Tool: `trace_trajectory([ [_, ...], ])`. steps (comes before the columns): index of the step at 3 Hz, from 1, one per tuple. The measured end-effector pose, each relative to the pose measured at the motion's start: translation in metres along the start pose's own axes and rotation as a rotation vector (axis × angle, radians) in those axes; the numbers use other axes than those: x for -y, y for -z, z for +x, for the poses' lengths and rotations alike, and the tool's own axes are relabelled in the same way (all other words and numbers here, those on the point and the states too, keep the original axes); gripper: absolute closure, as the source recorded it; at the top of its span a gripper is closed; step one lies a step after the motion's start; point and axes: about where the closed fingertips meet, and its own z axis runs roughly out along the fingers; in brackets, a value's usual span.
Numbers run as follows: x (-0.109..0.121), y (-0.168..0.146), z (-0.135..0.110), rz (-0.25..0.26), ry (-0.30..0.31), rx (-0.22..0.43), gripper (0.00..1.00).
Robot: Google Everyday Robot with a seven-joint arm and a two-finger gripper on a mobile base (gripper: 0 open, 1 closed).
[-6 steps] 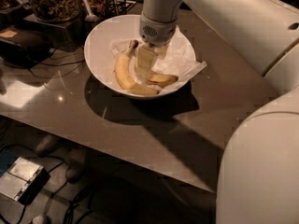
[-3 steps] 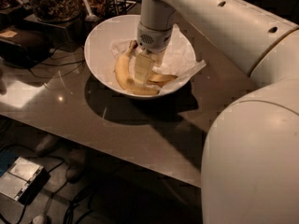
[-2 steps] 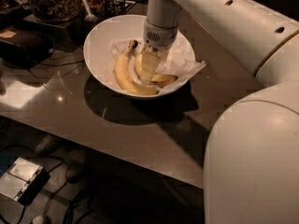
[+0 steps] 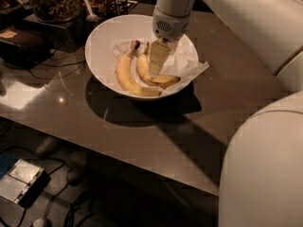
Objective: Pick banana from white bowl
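My gripper (image 4: pixel 156 66) sits over the banana (image 4: pixel 143 72), which lies unlifted in the white bowl (image 4: pixel 97 39); I cannot tell whether it grips yet, so lifting probably remains.

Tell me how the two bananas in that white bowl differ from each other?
The longer banana is evenly yellow, while the shorter banana has a brown, bruised end. The longer banana curves gently; the shorter banana bends sharply. The tool hangs directly over the shorter banana, and the longer banana lies uncovered beside it. Both lie side by side on crumpled paper in the white bowl, with their stems pointing toward the far rim.
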Motion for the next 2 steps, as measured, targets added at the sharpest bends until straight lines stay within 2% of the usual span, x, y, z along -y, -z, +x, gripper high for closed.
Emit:
trace_trajectory([
  [1,-0.0003,0.0005,-0.0001,0.0,0.001,0.0,0.42],
  [2,-0.0048,0.0002,-0.0026,-0.001,0.011,-0.008,0.4],
])
